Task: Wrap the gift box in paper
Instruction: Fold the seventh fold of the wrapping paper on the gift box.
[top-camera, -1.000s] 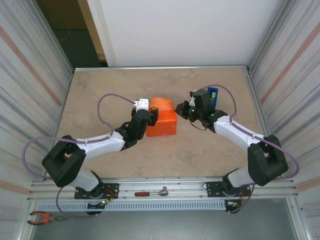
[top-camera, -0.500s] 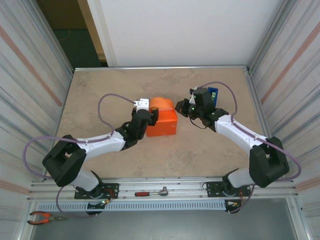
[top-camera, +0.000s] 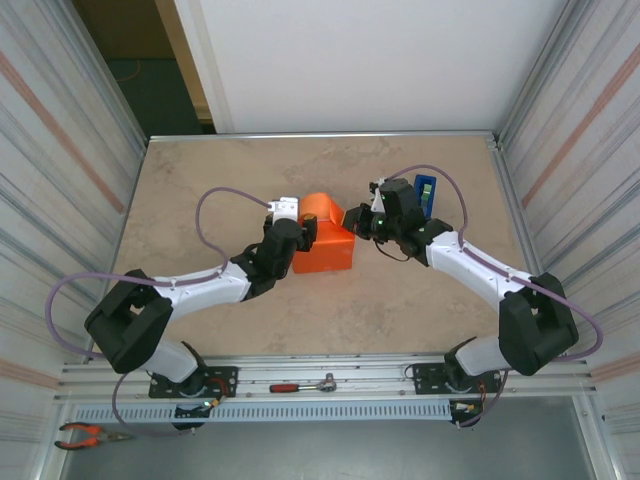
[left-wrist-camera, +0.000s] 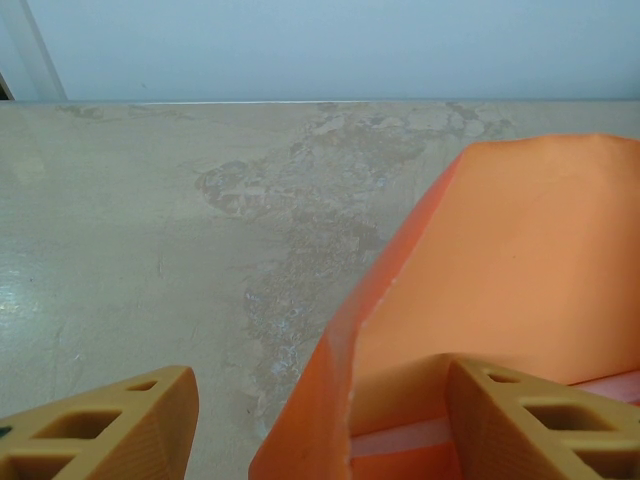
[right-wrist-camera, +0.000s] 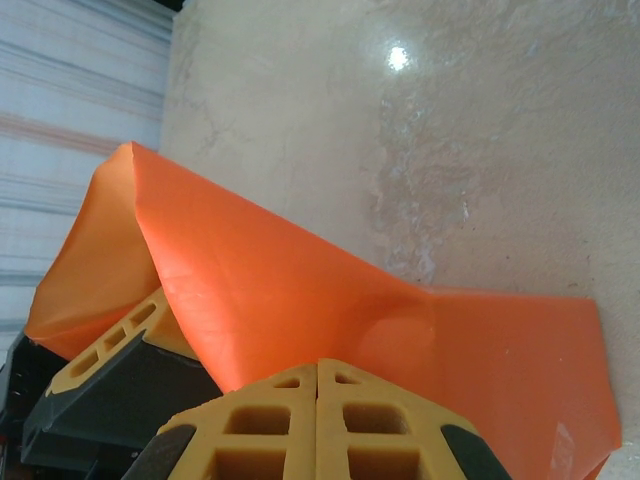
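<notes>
Though creased, bright orange paper

White-and-black arms, purple cables, latticed yellow claw fingers.

The right gripper, fingers pressed together, points at a raised fold of orange paper lying on a mottled beige table.

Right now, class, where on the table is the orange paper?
In the top view the paper sits mid-table, folded up between the left gripper and the right gripper.
</notes>
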